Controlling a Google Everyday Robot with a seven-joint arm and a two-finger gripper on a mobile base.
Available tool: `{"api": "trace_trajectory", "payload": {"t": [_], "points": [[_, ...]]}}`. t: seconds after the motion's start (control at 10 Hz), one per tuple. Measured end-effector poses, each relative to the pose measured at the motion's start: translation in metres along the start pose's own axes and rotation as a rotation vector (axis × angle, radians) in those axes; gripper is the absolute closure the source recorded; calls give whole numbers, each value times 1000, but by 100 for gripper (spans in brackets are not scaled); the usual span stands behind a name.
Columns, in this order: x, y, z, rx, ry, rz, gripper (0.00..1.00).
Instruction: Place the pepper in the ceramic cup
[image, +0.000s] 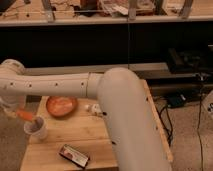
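Note:
The white ceramic cup (37, 131) stands near the left edge of the wooden table (65, 134). The orange-red pepper (26, 116) is held slanted just above and left of the cup, its lower end at the cup's rim. My gripper (18, 113) is at the far left, at the end of the white arm that reaches across the table. It is shut on the pepper's upper end, and the arm partly hides it.
A round orange-brown bowl (61, 105) sits behind the cup. A white tube-shaped bottle (94, 108) lies next to the bowl. A dark flat packet (74, 155) lies near the front edge. A dark cabinet stands behind, and cables (172, 107) lie on the floor at right.

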Motion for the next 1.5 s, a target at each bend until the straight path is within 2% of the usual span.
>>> {"api": "trace_trajectory", "payload": {"t": [0.8, 1.3, 1.4, 1.5], "points": [[-7, -3, 28, 23, 53, -41, 82], [-16, 1, 37, 29, 49, -41, 82], [-19, 2, 38, 32, 45, -37, 80], [-22, 2, 38, 37, 42, -35, 71]]}}
